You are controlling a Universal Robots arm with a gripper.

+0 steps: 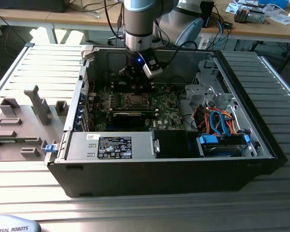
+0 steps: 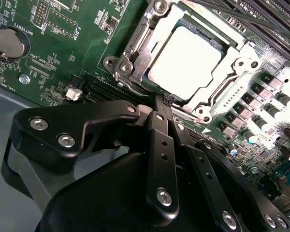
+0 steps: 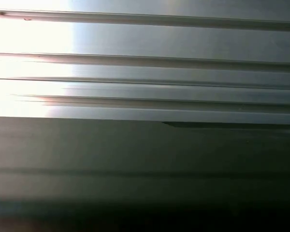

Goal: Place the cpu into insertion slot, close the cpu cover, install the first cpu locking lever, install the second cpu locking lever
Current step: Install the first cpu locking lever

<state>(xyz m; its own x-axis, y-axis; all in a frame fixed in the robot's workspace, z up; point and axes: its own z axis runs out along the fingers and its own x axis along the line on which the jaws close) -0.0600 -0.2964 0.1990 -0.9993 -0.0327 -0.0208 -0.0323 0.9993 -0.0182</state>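
Observation:
In the second wrist view the cpu [image 2: 188, 60], a pale silver square, lies flat in the insertion slot [image 2: 204, 114] on the green board. The cpu cover [image 2: 230, 73] is down around it, and the chip shows through its window. My gripper [image 2: 160, 100] is shut with nothing between its black fingers [image 2: 158, 145]. Its tip sits at the socket's edge, next to a thin metal locking lever [image 2: 134, 83]. In the exterior view the gripper [image 1: 135, 81] hangs inside the open computer case, just above the insertion slot [image 1: 135, 100].
A coin battery [image 2: 8, 42] and black card slots [image 2: 104, 89] lie near the socket. The case holds a power supply [image 1: 111, 145], a black card [image 1: 129, 116] and a drive cage with blue and orange cables [image 1: 222, 123]. A grey fixture tray [image 1: 19, 121] lies outside.

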